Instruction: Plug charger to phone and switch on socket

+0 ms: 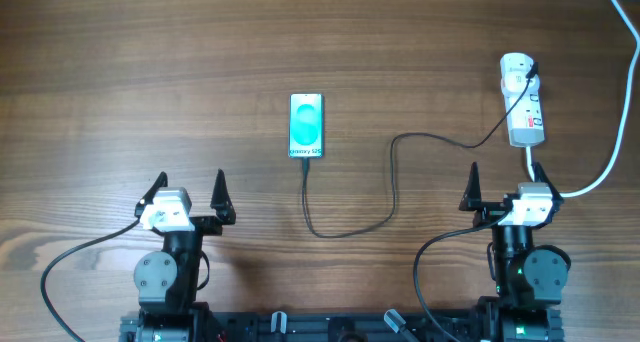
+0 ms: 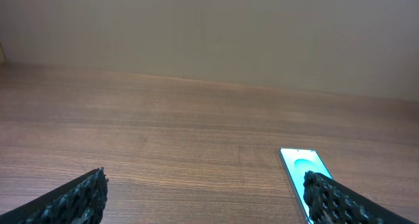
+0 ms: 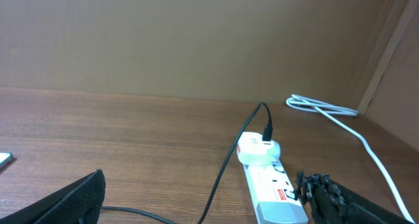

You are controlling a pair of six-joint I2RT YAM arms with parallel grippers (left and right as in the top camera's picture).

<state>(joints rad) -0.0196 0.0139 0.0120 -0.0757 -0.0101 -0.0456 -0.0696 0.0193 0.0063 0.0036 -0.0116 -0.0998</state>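
I am counting one phone (image 1: 307, 125), one charger (image 1: 392, 182), one socket (image 1: 523, 100) and two grippers over the table (image 1: 100, 82). The phone is lying screen-up at 2 o'clock from the left gripper (image 1: 190, 178). The socket is sitting at 12 o'clock from the right gripper (image 1: 505, 172), with its white cord (image 1: 610, 152) running out of frame. Both sets of jaws are standing wide apart, gripping nothing. The charger is looping from the socket to the phone's near edge, and I cannot tell whether its tip is seated. In the left wrist view the left gripper is covering the phone's near corner.
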